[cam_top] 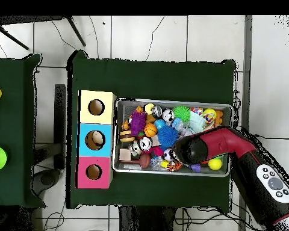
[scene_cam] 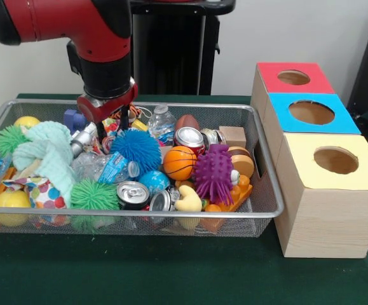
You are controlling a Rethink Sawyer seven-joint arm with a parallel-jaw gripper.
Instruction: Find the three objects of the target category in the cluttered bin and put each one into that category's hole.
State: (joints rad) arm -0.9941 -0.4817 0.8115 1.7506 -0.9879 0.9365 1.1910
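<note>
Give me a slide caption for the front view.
Sawyer's hand reaches into a cluttered wire bin beside red, blue and yellow sorting boxes.

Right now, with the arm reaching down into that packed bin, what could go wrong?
1. The end effector is low among tightly packed toys, so it may snag a neighbour like the blue spiky ball.
2. Round things like the basketball could roll away when nudged.

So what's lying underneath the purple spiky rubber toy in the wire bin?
The purple spiky rubber toy rests on orange plastic pieces, with a pale yellow toy against its lower edge. Whatever lies directly beneath its body is covered and cannot be seen.
</note>
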